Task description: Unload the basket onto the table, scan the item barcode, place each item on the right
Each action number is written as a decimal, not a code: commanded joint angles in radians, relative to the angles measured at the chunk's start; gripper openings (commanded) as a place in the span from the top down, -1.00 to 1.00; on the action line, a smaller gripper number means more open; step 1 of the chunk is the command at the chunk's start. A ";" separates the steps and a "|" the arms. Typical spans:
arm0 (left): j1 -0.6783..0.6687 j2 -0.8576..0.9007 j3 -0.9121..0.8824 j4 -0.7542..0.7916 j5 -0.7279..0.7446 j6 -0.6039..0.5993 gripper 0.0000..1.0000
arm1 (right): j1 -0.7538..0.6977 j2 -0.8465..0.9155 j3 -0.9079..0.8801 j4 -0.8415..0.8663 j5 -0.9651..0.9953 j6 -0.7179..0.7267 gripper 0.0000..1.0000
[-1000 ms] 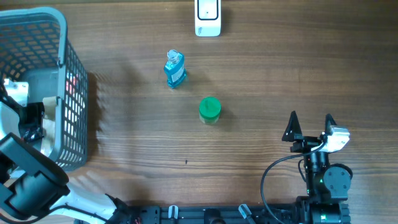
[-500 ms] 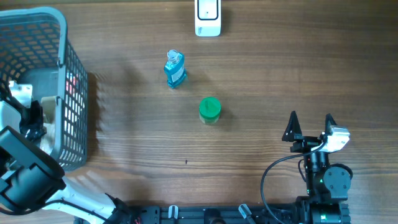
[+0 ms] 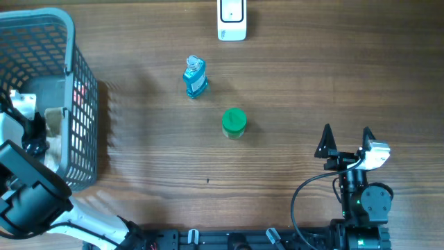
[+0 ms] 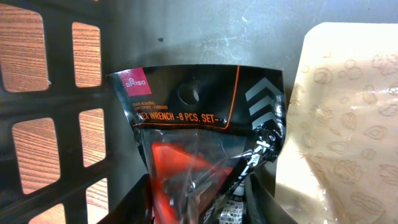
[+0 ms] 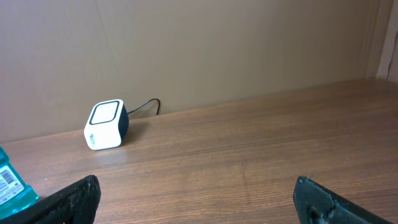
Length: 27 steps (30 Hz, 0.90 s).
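We see the brown wooden table (image 3: pixel 312 76) filling the overhead view, with a wide stretch of bare wood across its middle and right side. The grey plastic lattice basket (image 3: pixel 83 104) stands at the far left edge, its tall walls closing in on the left arm, which reaches down inside it. The left gripper (image 3: pixel 31 132) is deep in the basket. Its jaws stand partly open, but we cannot tell whether they hold anything.

Against the lattice wall inside the basket lies a beige patterned pouch (image 4: pixel 342 124). Just beside it, overlapping its edge, is the black wrench-set packet with a pink label (image 4: pixel 186 118), which fills the left wrist view.

The right gripper (image 3: pixel 346 132) sits near the table's front right edge, jaws spread wide and holding nothing, well apart from everything else.

The white box-shaped scanner (image 3: pixel 231 19) rests at the far edge, centre. The blue liquid bottle (image 3: pixel 195 78) lies between it and the green-lidded jar (image 3: pixel 234 121), which stands upright near the middle.
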 commanded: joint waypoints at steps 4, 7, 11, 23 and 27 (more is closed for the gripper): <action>0.002 0.016 -0.001 0.003 0.001 0.000 0.53 | 0.004 -0.008 -0.001 0.005 -0.016 -0.018 -1.00; 0.002 0.007 -0.001 0.002 0.002 -0.002 0.49 | 0.004 -0.008 -0.001 0.005 -0.016 -0.018 -1.00; 0.002 0.008 -0.001 0.002 0.002 -0.031 0.44 | 0.004 -0.008 -0.001 0.005 -0.016 -0.018 -1.00; 0.002 0.008 -0.001 0.075 0.003 -0.062 0.92 | 0.004 -0.008 -0.001 0.005 -0.016 -0.018 -1.00; 0.002 0.008 -0.001 0.078 0.003 -0.063 0.92 | 0.004 -0.008 -0.001 0.005 -0.016 -0.018 -1.00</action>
